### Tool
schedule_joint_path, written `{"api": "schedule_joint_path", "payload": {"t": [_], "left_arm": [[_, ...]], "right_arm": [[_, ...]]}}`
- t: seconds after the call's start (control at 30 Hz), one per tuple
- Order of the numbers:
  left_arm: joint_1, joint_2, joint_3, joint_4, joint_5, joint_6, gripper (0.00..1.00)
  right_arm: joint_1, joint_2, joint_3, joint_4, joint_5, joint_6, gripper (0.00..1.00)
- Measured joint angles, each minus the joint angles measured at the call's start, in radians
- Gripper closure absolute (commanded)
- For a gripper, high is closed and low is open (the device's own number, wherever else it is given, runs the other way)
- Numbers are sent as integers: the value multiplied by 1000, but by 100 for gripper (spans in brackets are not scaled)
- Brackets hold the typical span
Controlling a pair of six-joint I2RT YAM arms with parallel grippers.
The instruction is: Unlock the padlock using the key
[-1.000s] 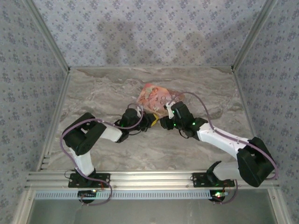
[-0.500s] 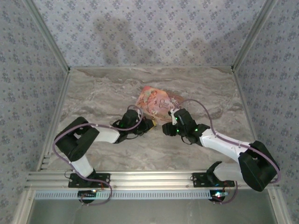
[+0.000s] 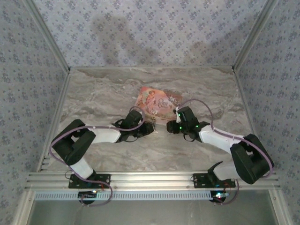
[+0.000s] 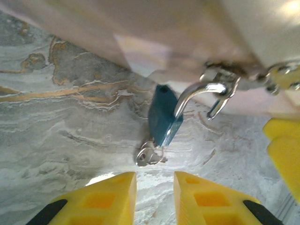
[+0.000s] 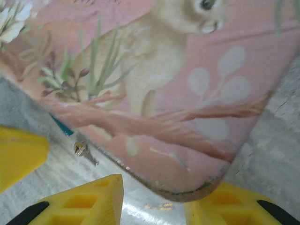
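Observation:
The small blue padlock [image 4: 163, 119] hangs by its silver shackle [image 4: 199, 91] from the clasp of the pink picture box [image 3: 157, 102]. One end of the shackle stands off the lock body. The key [image 4: 148, 154] with its ring sticks out of the lock's underside, just ahead of my left gripper [image 4: 154, 197], which is open and holds nothing. My right gripper [image 5: 154, 206] is open, and the box's rounded corner [image 5: 197, 187] sits between its fingers, with a gap to the left finger. The key [image 5: 84, 152] also shows beside the box edge.
The box lies on the marble table [image 3: 103, 93], mid-table, with both grippers [image 3: 151, 126] [image 3: 171, 125] close together at its near edge. A yellow finger of the right gripper [image 4: 286, 145] shows close to the padlock's right. Patterned walls enclose the table.
My left gripper has opened and let go of the key, which stays in the padlock. My right arm has shifted right and back along the box's near edge.

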Motion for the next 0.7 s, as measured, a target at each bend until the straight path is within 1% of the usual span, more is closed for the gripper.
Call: {"api": "schedule_joint_path", "payload": {"t": [0.17,0.27,0.33,0.4,0.47,0.53,0.6,0.7], "left_arm": [[0,-23,0,-18,-19,14,65],[0,-60,0,-30,-39,19,60],[0,-91,-1,-40,-53,26,57],[0,-126,-1,-54,-70,32,56],[0,-166,-2,-74,-92,42,54],[1,-204,-2,-97,-116,50,51],[3,-243,-2,-126,-142,62,48],[8,-293,-2,-175,-179,81,47]], "right_arm": [[-47,59,67,-5,1,-2,61],[-72,99,113,-8,5,-8,61],[-79,114,133,-10,12,-16,59],[-78,118,145,-14,21,-26,55],[-66,111,146,-19,35,-41,50],[-46,95,146,-34,51,-51,48],[-17,61,139,-45,67,-62,47],[32,-11,119,-57,84,-76,47]]}}
